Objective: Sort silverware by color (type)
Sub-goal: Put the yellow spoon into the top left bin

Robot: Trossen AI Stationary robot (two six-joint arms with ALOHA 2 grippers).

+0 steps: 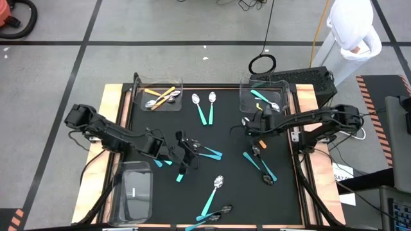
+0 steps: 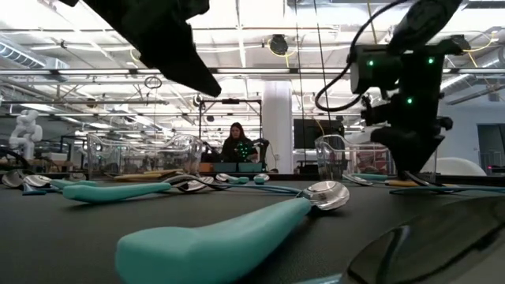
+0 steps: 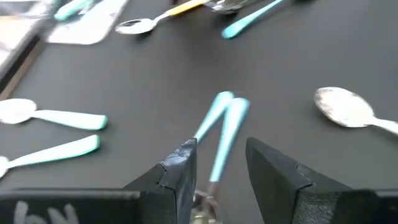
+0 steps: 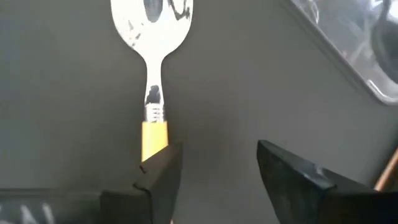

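From the high view, I see the silverware spread over the black tabletop [image 1: 225,147]: two teal spoons [image 1: 205,109] near the far edge, orange ones inside the clear bin [image 1: 160,96] at far left, more teal ones in the middle and near the front edge. My left hand [image 1: 186,146] is over a pair of teal spoons [image 1: 209,153] left of centre. My right hand [image 1: 257,125] is near the far right bin [image 1: 266,93].

In the low view, a big teal spoon [image 2: 229,233] lies close to the camera, and a person [image 2: 237,143] sits far behind.

In the left wrist view, the fingers [image 3: 177,174] stand apart, with two teal handles [image 3: 221,127] between them, not clamped.

In the right wrist view, the fingers [image 4: 292,177] are apart; an orange-handled spoon [image 4: 152,68] lies beside one finger, its handle partly hidden.
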